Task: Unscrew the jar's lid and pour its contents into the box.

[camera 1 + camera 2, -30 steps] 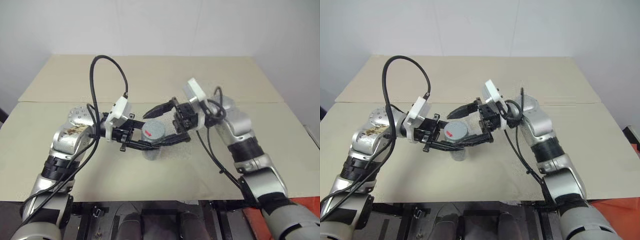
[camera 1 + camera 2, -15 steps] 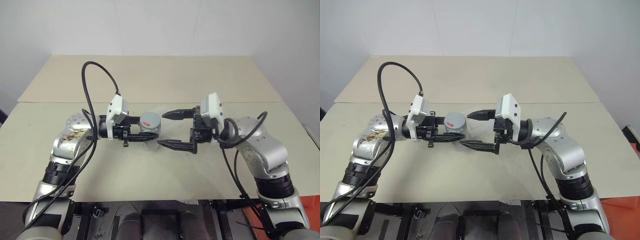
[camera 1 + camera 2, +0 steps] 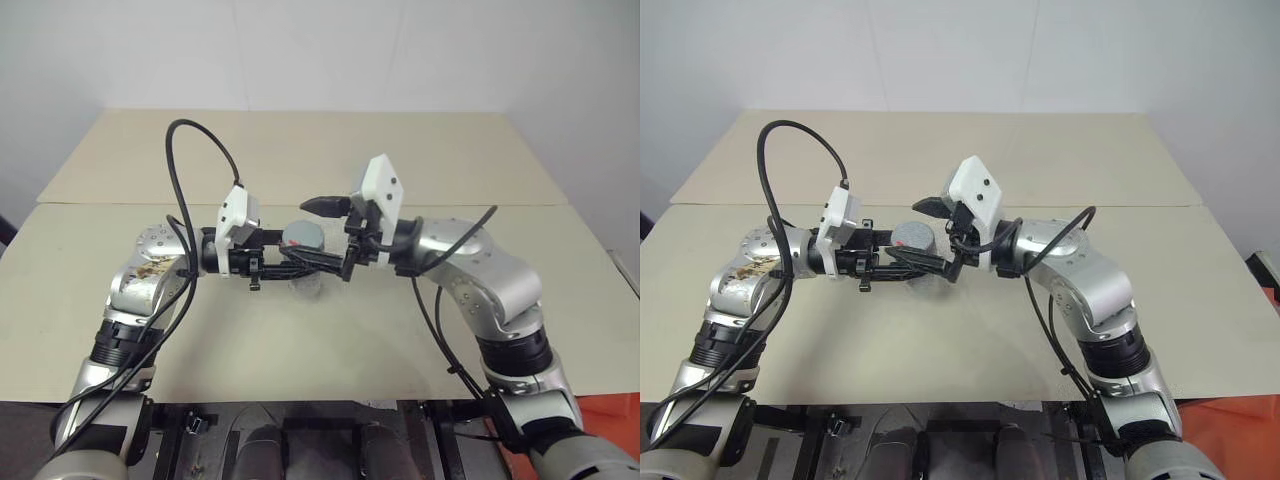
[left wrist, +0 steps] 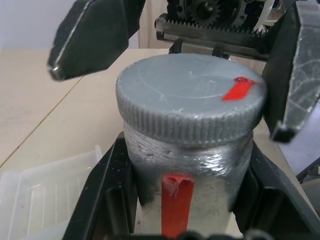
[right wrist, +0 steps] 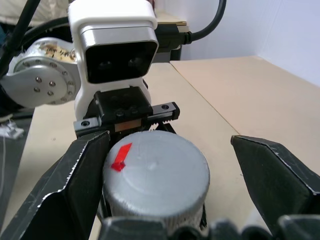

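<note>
The jar (image 4: 187, 185) is clamped above the table (image 3: 300, 340) by the level left gripper (image 3: 290, 265); the lid (image 5: 156, 172) is straddled by the right gripper (image 5: 165, 170), fingers spread.

The jar (image 4: 187, 170) has clear walls and the lid (image 4: 192, 97) on top. The box (image 4: 45, 192) is cut off by the left wrist view's edge and mostly covered by arms in the head views.
</note>
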`<move>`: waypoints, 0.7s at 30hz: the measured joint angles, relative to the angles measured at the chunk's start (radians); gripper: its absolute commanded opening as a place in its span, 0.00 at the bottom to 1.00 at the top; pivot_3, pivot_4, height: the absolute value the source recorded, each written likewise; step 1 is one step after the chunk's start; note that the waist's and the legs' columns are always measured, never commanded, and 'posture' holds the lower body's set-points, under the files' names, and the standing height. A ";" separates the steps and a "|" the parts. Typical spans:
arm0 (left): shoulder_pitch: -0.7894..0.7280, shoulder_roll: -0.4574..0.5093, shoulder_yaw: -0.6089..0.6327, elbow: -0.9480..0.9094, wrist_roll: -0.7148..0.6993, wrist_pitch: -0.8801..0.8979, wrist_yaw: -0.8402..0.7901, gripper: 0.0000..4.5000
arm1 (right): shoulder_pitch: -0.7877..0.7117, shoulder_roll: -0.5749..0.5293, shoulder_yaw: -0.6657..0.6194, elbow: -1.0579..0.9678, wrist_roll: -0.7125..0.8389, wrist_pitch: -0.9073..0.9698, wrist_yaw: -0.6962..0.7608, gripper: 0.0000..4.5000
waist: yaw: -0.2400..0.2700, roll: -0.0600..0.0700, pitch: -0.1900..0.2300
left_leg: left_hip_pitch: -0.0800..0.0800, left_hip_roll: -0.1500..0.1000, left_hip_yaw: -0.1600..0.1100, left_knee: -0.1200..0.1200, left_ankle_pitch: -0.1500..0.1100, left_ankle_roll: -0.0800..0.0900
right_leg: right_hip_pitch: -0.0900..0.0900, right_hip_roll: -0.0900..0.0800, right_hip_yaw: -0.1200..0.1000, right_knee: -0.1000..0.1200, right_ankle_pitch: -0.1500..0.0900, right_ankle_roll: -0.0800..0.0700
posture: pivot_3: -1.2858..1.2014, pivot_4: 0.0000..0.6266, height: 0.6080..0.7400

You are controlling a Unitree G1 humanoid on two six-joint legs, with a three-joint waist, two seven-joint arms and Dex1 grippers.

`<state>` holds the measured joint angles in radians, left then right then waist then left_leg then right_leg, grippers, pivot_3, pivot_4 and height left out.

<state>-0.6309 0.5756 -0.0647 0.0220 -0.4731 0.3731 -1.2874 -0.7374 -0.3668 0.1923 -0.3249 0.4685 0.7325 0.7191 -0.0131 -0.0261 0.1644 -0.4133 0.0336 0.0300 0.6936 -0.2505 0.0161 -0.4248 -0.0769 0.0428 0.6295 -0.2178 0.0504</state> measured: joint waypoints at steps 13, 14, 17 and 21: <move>0.003 -0.012 0.005 -0.005 -0.011 0.004 0.010 0.46 | 0.008 -0.064 -0.024 0.057 0.050 -0.018 0.097 0.99 | 0.000 0.000 0.000 | 0.000 0.000 0.000 0.000 0.000 0.000 | 0.000 0.000 0.000 0.000 0.000 0.000 | 0.52 0.24 1.00; 0.004 -0.006 0.008 -0.005 -0.022 0.005 0.010 0.46 | 0.014 -0.081 -0.036 0.062 0.064 -0.025 0.118 0.99 | 0.000 0.000 0.000 | 0.000 0.000 0.000 0.000 0.000 0.000 | 0.000 0.000 0.000 -0.001 0.000 0.000 | 0.52 0.24 1.00; 0.006 0.021 0.041 -0.005 -0.038 0.005 0.004 0.46 | 0.024 -0.118 -0.064 0.084 0.075 -0.028 0.149 0.99 | 0.000 0.000 0.000 | 0.000 0.000 0.000 0.000 0.000 0.000 | 0.000 0.000 0.000 -0.001 0.000 0.000 | 0.52 0.24 1.00; 0.014 0.029 0.048 -0.011 -0.051 0.004 -0.028 0.46 | 0.034 -0.155 -0.131 0.132 0.079 -0.032 0.163 0.99 | 0.001 0.000 0.000 | 0.000 0.000 0.000 0.000 0.000 0.000 | 0.000 0.000 0.000 -0.002 0.000 0.000 | 0.52 0.24 1.00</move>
<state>-0.6168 0.6045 -0.0164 0.0112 -0.5244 0.3772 -1.3154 -0.7030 -0.5220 0.0610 -0.1933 0.5477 0.7003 0.8819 -0.0121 -0.0261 0.1644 -0.4134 0.0336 0.0300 0.6935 -0.2505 0.0162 -0.4247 -0.0770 0.0428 0.6278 -0.2178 0.0504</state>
